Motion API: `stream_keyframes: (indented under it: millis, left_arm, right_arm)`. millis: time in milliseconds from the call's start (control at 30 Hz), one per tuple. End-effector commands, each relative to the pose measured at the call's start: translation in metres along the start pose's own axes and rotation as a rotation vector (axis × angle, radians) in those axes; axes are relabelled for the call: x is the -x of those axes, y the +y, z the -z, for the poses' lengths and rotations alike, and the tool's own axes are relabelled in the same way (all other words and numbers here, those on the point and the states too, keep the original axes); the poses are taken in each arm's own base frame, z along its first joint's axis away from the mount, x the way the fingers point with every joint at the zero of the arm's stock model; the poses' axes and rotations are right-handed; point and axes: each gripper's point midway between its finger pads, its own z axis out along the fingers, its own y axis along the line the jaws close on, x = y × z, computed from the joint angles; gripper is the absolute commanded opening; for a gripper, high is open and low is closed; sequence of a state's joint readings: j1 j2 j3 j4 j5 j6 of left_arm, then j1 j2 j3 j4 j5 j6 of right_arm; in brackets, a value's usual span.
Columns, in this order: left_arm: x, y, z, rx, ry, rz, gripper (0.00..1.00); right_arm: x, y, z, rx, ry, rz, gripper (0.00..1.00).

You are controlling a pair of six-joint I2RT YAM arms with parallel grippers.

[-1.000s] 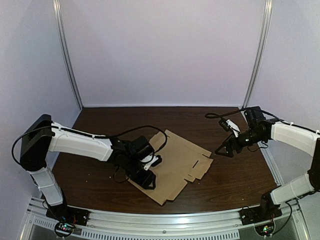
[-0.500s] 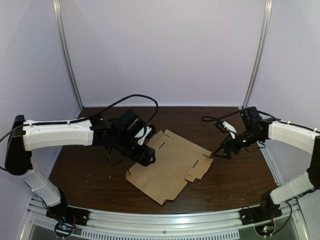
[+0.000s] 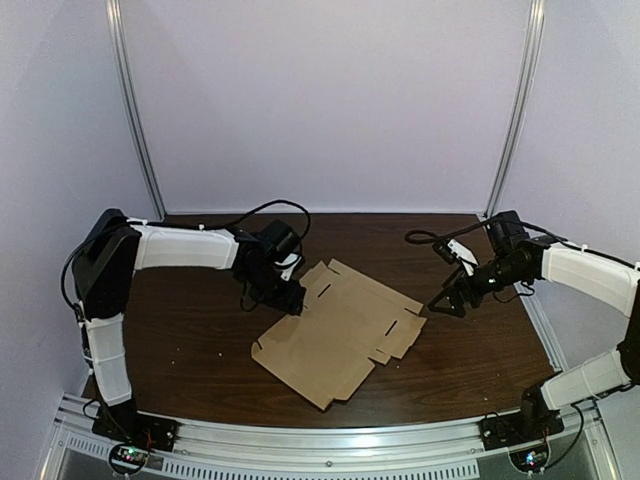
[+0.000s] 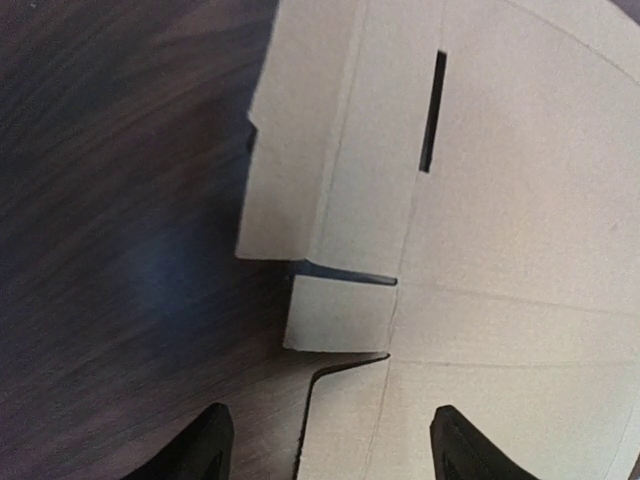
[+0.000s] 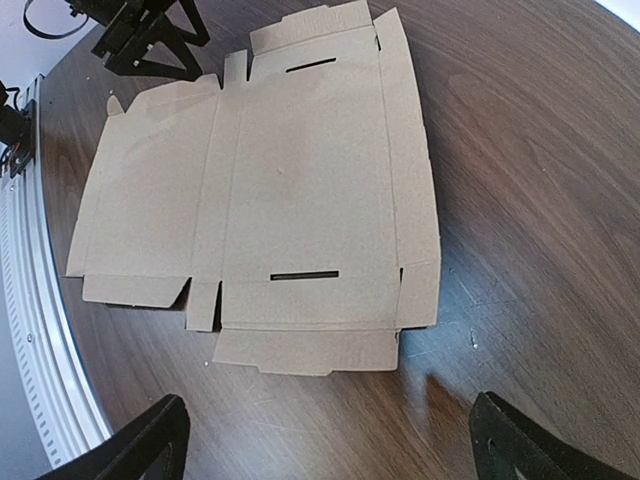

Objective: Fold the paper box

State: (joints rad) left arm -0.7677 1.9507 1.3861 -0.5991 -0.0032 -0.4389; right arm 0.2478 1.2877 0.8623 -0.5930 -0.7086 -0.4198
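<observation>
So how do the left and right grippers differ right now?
The left gripper is over the cardboard's far-left corner, fingers astride its edge; the right gripper hangs off its right side. Left's camera sees only that corner, right's the whole sheet. Both are open, empty.

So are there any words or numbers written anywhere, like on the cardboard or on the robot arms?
None can be read.
The flat cardboard box is plain brown, with only slots and fold lines.
The white left arm and right arm show no readable label.
The little lights on the left base are too small to show any text.
</observation>
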Motion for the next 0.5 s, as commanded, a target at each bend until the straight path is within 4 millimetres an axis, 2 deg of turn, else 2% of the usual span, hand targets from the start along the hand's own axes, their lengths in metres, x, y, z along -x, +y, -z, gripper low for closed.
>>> stream_keyframes:
  millis: [0,333,467]
  left_arm:
    - [0.009,-0.015,-0.011,-0.065,0.0,-0.001,0.7]
    - [0.016,-0.013,-0.032,-0.098,-0.004,0.055,0.67]
    - [0.02,-0.019,-0.036,-0.132,-0.012,0.058,0.62]
  right_arm:
    - [-0.003,0.001,0.0,-0.007,0.013,0.01,0.99]
    - [-0.005,0.0,-0.001,-0.01,0.019,0.007,0.99]
    - [-0.005,0.0,-0.001,-0.012,0.02,0.007,0.99]
